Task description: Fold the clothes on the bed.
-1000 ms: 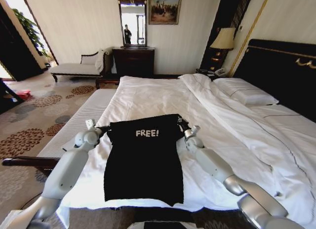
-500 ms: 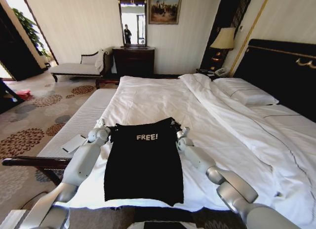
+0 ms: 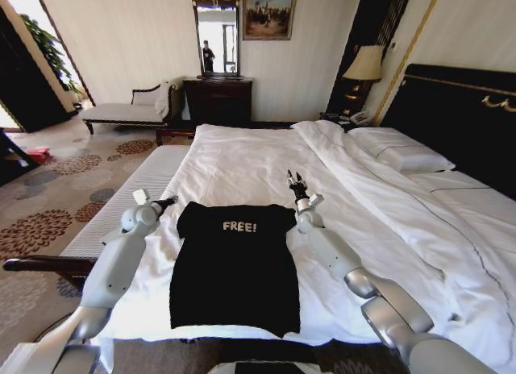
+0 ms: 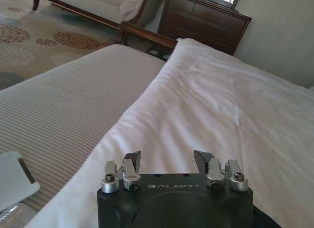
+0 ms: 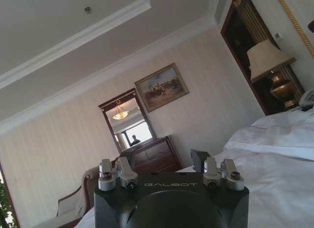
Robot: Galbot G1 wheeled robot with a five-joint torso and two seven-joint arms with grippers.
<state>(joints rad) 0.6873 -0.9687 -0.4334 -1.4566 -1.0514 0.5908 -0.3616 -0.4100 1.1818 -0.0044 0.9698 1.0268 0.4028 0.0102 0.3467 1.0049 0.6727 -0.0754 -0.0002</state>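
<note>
Head view: T-shirt [image 3: 234, 269] between parted jaws.

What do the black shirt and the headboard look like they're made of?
T-shirt: soft, matte knit, probably cotton; it lies limp and follows the duvet. Headboard: dark, smooth panels with gold trim, likely lacquered wood or padding; I can't tell which.

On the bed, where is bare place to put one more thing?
Free: the white sheet between the T-shirt and the pillows, and the bed's far end. Crowded: the near edge, where the left gripper and right gripper flank the T-shirt.
</note>
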